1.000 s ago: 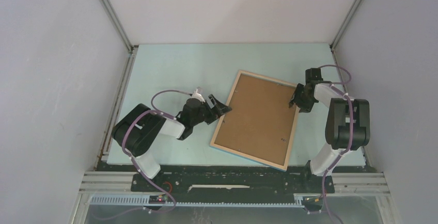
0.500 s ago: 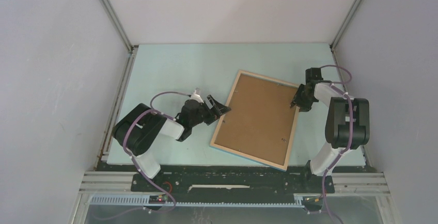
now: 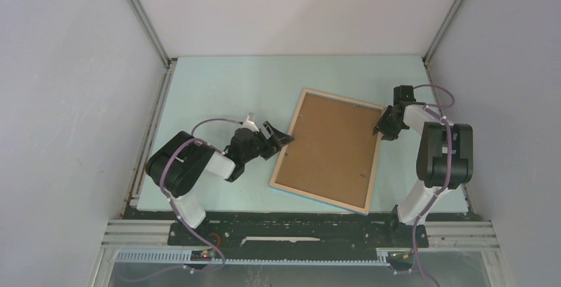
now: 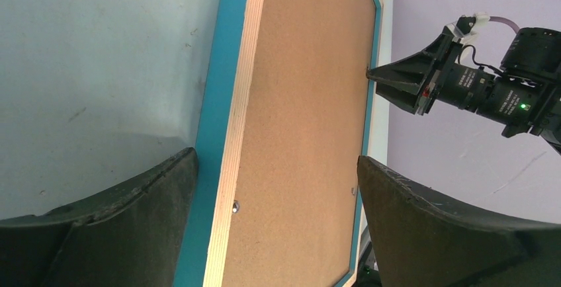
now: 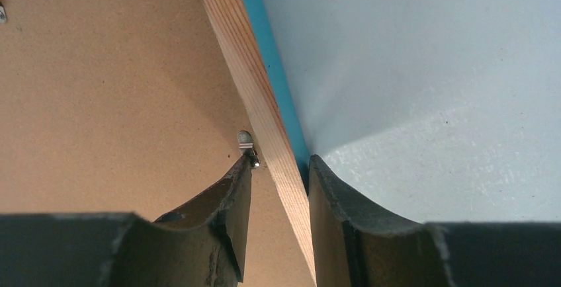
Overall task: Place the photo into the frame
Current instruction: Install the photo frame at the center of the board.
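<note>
The frame (image 3: 317,200) lies back-up on the table, its light wood rail around a brown backing board (image 3: 331,148). The photo is not visible in any view. My left gripper (image 3: 281,139) is open and empty at the frame's left rail (image 4: 241,102), its jaws wide apart (image 4: 276,157) and low over that edge. My right gripper (image 3: 380,130) is at the frame's right rail (image 5: 231,36), nearly closed across it (image 5: 279,161). One fingertip touches a small metal clip (image 5: 246,139); the other is against the blue outer edge.
The pale green table (image 3: 225,88) is walled by white panels at the left, back and right. The arm bases and a black rail run along the near edge. The right gripper also shows in the left wrist view (image 4: 374,72).
The frame has turned slightly, its near end shifting a little. My right gripper has moved a bit farther along the right rail. My left gripper has hardly moved at the left rail.
</note>
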You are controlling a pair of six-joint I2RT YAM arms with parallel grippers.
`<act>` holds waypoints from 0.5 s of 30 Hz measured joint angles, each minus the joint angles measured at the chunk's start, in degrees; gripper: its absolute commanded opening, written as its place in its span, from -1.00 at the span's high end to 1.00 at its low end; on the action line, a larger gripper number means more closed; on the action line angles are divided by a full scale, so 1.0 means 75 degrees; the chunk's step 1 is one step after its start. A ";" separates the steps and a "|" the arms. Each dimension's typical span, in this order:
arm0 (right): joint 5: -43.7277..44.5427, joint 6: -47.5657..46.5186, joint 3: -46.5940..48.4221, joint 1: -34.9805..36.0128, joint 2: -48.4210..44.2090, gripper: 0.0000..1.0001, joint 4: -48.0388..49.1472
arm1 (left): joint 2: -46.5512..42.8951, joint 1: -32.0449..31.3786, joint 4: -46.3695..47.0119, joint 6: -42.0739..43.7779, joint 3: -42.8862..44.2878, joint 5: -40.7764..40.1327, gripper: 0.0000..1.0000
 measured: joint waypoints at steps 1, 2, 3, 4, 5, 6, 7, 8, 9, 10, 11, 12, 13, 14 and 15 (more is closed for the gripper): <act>-0.0006 0.0061 0.0000 -0.0009 0.0000 1.00 0.0006 | 0.0015 0.0000 0.0035 -0.0012 -0.0009 0.0000 -0.84; -0.0015 0.0152 -0.0015 -0.0015 0.0000 1.00 0.0023 | 0.0029 0.0009 0.0073 -0.0035 -0.0023 0.0000 -0.84; -0.0017 0.0271 -0.0038 -0.0020 -0.0009 1.00 0.0058 | 0.0038 0.0020 0.0111 -0.0058 -0.0044 0.0003 -0.84; -0.0017 0.0417 -0.0082 -0.0038 -0.0035 1.00 0.0146 | 0.0044 0.0029 0.0140 -0.0067 -0.0052 0.0000 -0.84; -0.0032 0.0621 -0.0172 -0.0058 -0.0082 1.00 0.0300 | 0.0058 0.0047 0.0195 -0.0085 -0.0064 0.0003 -0.84; -0.0026 0.0796 -0.0248 -0.0076 -0.0122 1.00 0.0420 | 0.0079 0.0058 0.0248 -0.0114 -0.0079 0.0003 -0.84; -0.0026 0.1029 -0.0370 -0.0105 -0.0187 1.00 0.0571 | 0.0093 0.0073 0.0303 -0.0134 -0.0102 0.0009 -0.84; -0.0032 0.1224 -0.0487 -0.0134 -0.0242 1.00 0.0708 | 0.0117 0.0090 0.0385 -0.0160 -0.0131 0.0032 -0.83; -0.0067 0.1451 -0.0688 -0.0172 -0.0344 1.00 0.0935 | 0.0134 0.0102 0.0434 -0.0192 -0.0146 0.0052 -0.83; -0.0076 0.1603 -0.0833 -0.0198 -0.0434 1.00 0.1096 | 0.0152 0.0114 0.0463 -0.0201 -0.0149 0.0064 -0.82; -0.0099 0.1757 -0.1029 -0.0219 -0.0542 0.98 0.1332 | 0.0178 0.0128 0.0510 -0.0219 -0.0149 0.0093 -0.82; -0.0111 0.1845 -0.1163 -0.0227 -0.0624 0.90 0.1495 | 0.0195 0.0143 0.0545 -0.0239 -0.0149 0.0119 -0.82; -0.0117 0.1871 -0.1227 -0.0227 -0.0664 0.64 0.1591 | 0.0210 0.0146 0.0568 -0.0251 -0.0149 0.0128 -0.82; -0.0128 0.1865 -0.1256 -0.0227 -0.0679 0.41 0.1649 | 0.0230 0.0149 0.0597 -0.0259 -0.0149 0.0131 -0.81; -0.0137 0.1821 -0.1256 -0.0227 -0.0679 0.20 0.1652 | 0.0239 0.0152 0.0627 -0.0268 -0.0149 0.0134 -0.81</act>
